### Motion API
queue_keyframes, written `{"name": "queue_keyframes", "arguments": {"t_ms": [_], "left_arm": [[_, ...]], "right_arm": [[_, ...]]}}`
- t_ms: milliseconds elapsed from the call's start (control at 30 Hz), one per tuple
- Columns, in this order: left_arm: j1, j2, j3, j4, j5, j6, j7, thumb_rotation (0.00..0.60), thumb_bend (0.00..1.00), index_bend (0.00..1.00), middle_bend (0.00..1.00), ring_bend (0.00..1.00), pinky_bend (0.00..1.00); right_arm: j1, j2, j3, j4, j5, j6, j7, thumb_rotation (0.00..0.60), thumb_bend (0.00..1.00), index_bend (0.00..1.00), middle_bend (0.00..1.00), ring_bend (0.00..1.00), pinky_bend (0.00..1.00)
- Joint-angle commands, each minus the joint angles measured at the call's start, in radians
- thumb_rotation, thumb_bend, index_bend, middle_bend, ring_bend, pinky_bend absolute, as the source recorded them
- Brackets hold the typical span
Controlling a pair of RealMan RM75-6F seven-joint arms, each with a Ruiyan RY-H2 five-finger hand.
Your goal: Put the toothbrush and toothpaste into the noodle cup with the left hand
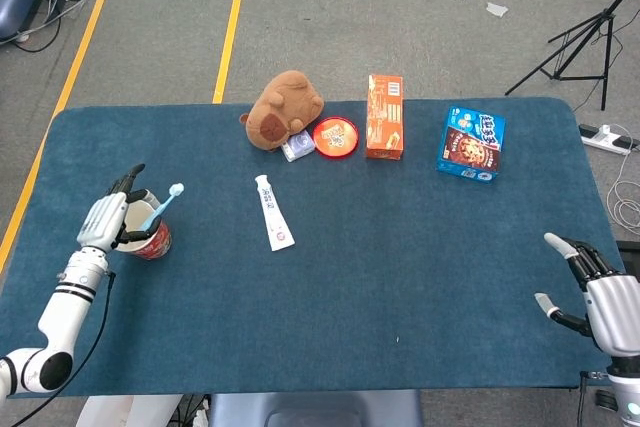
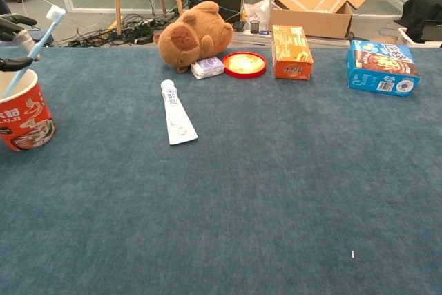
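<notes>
Overhead, the left robot hand [image 1: 106, 220] sits at the noodle cup [image 1: 152, 238] near the counter's [image 1: 400, 267] left edge, its fingers at the light-blue toothbrush [image 1: 163, 206], which leans in the cup with bristles up; whether they grip the handle I cannot tell. The toothpaste [image 1: 272, 212] lies flat, well apart to the right of the cup. The right robot hand [image 1: 590, 292] hovers at the far right edge, fingers spread, holding nothing.

From the chest camera, the toothbrush [image 2: 31, 49] slants out of the red noodle cup [image 2: 22, 114], dark fingertips [image 2: 14, 25] beside its handle. The toothpaste [image 2: 175, 113] lies in front of a brown plush toy [image 2: 197, 34].
</notes>
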Motion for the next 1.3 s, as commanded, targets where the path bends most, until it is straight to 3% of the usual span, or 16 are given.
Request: {"name": "queue_keyframes", "arguments": {"t_ms": [33, 333, 467, 833, 1067, 1300], "left_arm": [[0.003, -0.003, 0.001, 0.007, 0.002, -0.003, -0.007, 0.6, 0.4, 0.63, 0.0, 0.0, 0.0], [0.014, 0.002, 0.005, 0.024, 0.011, -0.02, -0.038, 0.6, 0.4, 0.36, 0.0, 0.0, 0.0], [0.015, 0.002, 0.007, 0.027, 0.016, -0.024, -0.042, 0.6, 0.4, 0.29, 0.0, 0.0, 0.0], [0.028, 0.022, 0.0, -0.004, 0.029, -0.006, -0.051, 0.6, 0.4, 0.27, 0.0, 0.0, 0.0], [0.042, 0.076, 0.0, -0.116, 0.062, 0.053, 0.019, 0.6, 0.4, 0.22, 0.0, 0.0, 0.0], [0.041, 0.139, -0.001, -0.309, 0.058, 0.115, 0.194, 0.6, 0.4, 0.1, 0.0, 0.0, 0.0]], "right_arm": [[0.0, 0.0, 0.0, 0.0, 0.0, -0.001, -0.001, 0.6, 0.16, 0.19, 0.26, 0.24, 0.6], [0.0, -0.002, 0.0, -0.001, -0.001, -0.001, -0.005, 0.6, 0.16, 0.19, 0.26, 0.24, 0.6], [0.001, -0.002, 0.0, -0.001, -0.001, -0.002, -0.006, 0.6, 0.16, 0.19, 0.26, 0.24, 0.6], [-0.001, -0.002, -0.001, -0.001, -0.005, 0.003, -0.006, 0.6, 0.16, 0.19, 0.26, 0.24, 0.6], [-0.003, -0.001, -0.002, -0.002, -0.009, 0.008, -0.006, 0.6, 0.16, 0.19, 0.26, 0.24, 0.6], [-0.008, 0.001, -0.003, -0.004, -0.013, 0.019, -0.005, 0.6, 0.16, 0.19, 0.26, 0.24, 0.6]]}}
